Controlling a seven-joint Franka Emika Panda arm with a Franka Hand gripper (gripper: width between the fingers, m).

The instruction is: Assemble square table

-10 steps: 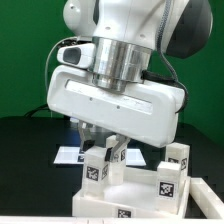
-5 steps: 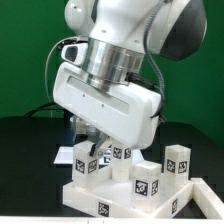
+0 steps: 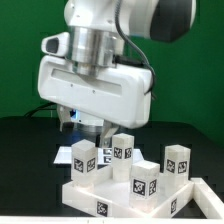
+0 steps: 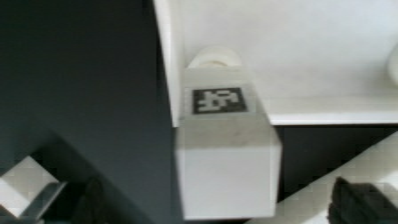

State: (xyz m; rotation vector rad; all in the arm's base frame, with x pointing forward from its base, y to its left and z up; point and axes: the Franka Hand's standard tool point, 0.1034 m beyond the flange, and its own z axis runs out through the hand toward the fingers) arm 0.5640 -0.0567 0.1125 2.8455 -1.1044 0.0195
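Opened wide, the gripper grasps nothing; its fingertips flank a leg without touching it. Low in the exterior frame, four legs stand upright, long axes vertical, on the square tabletop.

The hand is visible below the arm in the exterior view.

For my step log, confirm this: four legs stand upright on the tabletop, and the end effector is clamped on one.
Wrong on the grip: the wrist view shows the end effector open, its fingers clear on either side of a leg. Four legs do stand upright on the tabletop.
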